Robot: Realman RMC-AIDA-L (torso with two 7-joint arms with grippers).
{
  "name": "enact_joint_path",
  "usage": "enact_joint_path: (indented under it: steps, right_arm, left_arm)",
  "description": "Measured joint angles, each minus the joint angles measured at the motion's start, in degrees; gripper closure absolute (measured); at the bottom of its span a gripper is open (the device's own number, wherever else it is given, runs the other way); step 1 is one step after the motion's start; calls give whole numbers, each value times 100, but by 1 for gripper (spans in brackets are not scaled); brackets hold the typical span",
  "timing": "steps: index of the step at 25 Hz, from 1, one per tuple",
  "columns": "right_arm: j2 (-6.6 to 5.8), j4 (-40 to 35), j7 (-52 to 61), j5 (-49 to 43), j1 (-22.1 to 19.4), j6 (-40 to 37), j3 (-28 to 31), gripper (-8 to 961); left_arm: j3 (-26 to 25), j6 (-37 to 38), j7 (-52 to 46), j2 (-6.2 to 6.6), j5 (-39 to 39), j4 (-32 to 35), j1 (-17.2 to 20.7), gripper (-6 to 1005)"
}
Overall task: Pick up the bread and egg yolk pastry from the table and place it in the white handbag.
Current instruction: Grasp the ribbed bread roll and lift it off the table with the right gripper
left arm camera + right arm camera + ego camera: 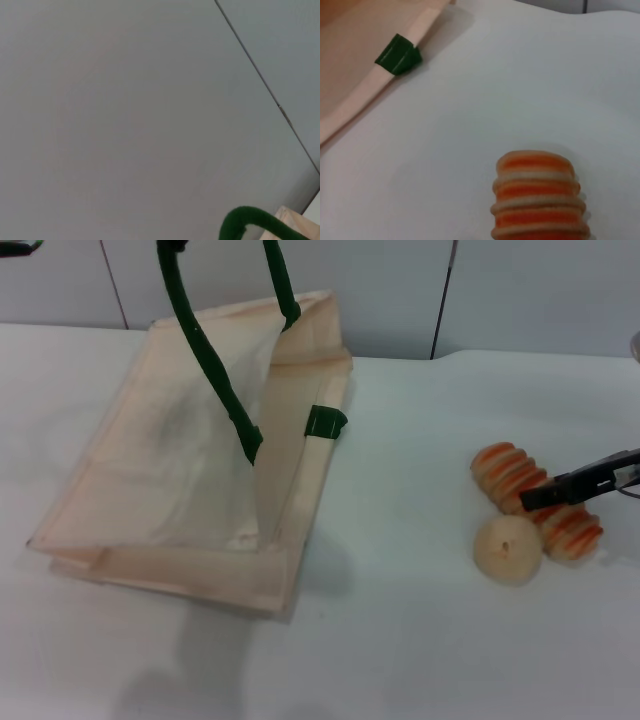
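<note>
1. Right gripper [545, 497] sits over mid bread [510, 475]; jaws' opening can't tell.
2. Bread on counter [400, 640], touching pastry [508, 548].
3. Bag [180, 490] well apart; left gripper holding its green handle [215, 370] up, out of view.

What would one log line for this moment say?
right gripper: over bread | egg yolk pastry: on table beside bread | white handbag: handle lifted, empty-looking
</note>
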Motion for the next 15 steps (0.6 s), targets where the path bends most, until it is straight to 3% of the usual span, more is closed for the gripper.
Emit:
enact_joint_path:
  steps: [8, 15]
  right_arm:
    - [-12, 54, 17, -7, 15, 10, 0, 392]
    - [-15, 75, -7, 2, 19, 42, 0, 460]
  left_arm:
    - [2, 20, 0, 0, 0, 0, 27, 886]
    - [2, 38, 0, 0, 11, 1, 43, 886]
